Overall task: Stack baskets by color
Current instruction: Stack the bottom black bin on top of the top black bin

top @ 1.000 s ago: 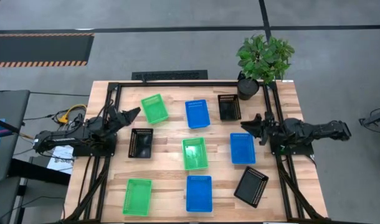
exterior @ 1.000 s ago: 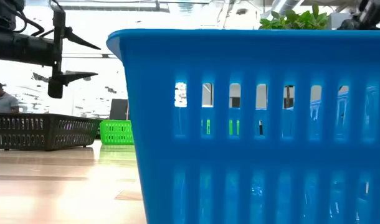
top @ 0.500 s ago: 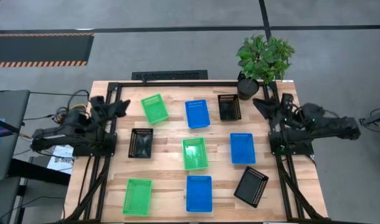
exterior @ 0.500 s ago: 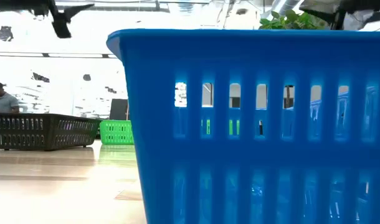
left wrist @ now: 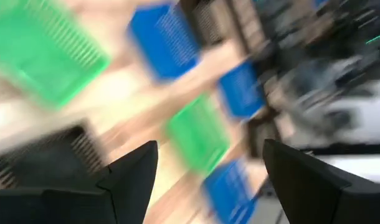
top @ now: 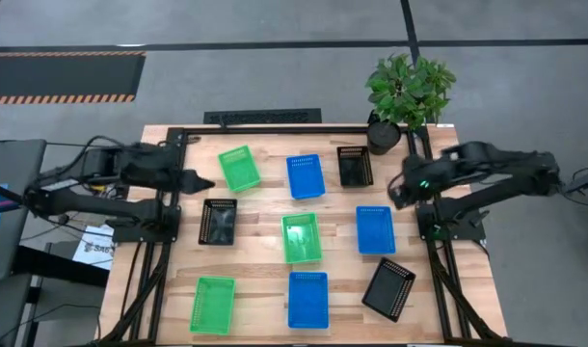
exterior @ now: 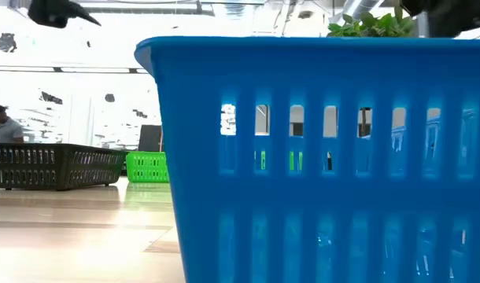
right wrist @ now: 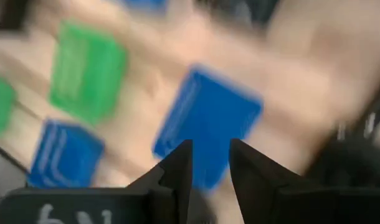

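From above, nine baskets lie apart on the table [top: 265, 289], none stacked; the left gripper [top: 200, 182] hangs near the far green basket [top: 239, 167], the right gripper [top: 398, 193] near a blue basket [top: 375, 229]. Left wrist view: fingers spread, empty. Right wrist view: fingers slightly parted, empty

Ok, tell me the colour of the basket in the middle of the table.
Bright green. The middle basket shows best in the high view.
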